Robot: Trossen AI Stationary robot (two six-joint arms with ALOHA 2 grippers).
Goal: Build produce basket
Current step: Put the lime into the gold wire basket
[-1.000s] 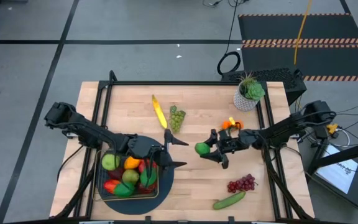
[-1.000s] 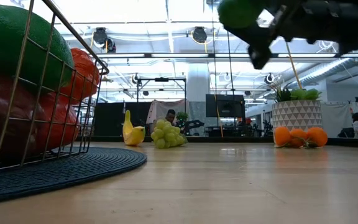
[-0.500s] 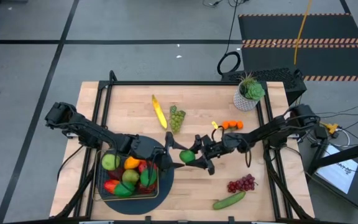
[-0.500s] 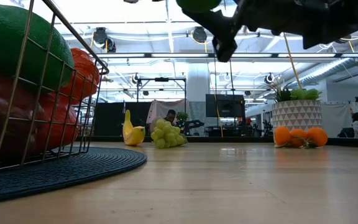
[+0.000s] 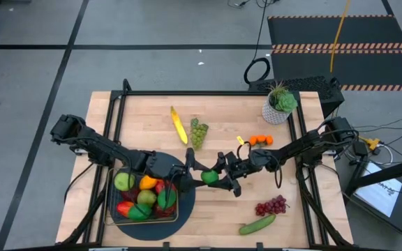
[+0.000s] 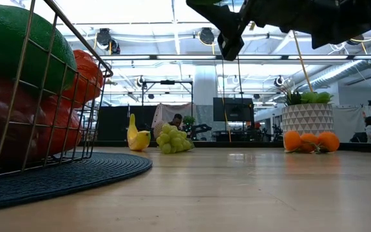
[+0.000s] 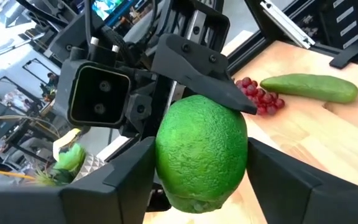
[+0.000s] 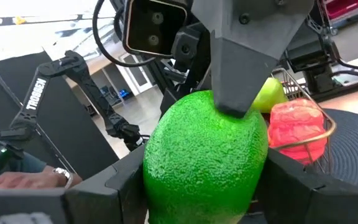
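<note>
A green lime hangs in the air over the table's middle, between my two grippers, just right of the basket. The wire basket holds several produce pieces and stands on a round dark mat. My left gripper reaches in from the basket side, and its fingers are closed on the lime. My right gripper comes from the table's right and is shut on the same lime. In the low view the lime is above the picture's top. My left gripper has the lime between its two fingers, one on each opposite side. The fingers come about level from the table's left. The lime is clear of the table. My right gripper pinches the lime's sides between its two fingers, coming about level from the table's right. One of its fingers lies across the lime at an angle to the left gripper's fingers. The lime is lifted clear.
A banana and green grapes lie toward the far edge, oranges beside a potted plant at the far right. Purple grapes and a cucumber lie near the front right.
My right gripper has carried the lime toward the table's left, up to the left gripper, and then held still. My left gripper has stayed in place and narrowed its fingers around the lime.
</note>
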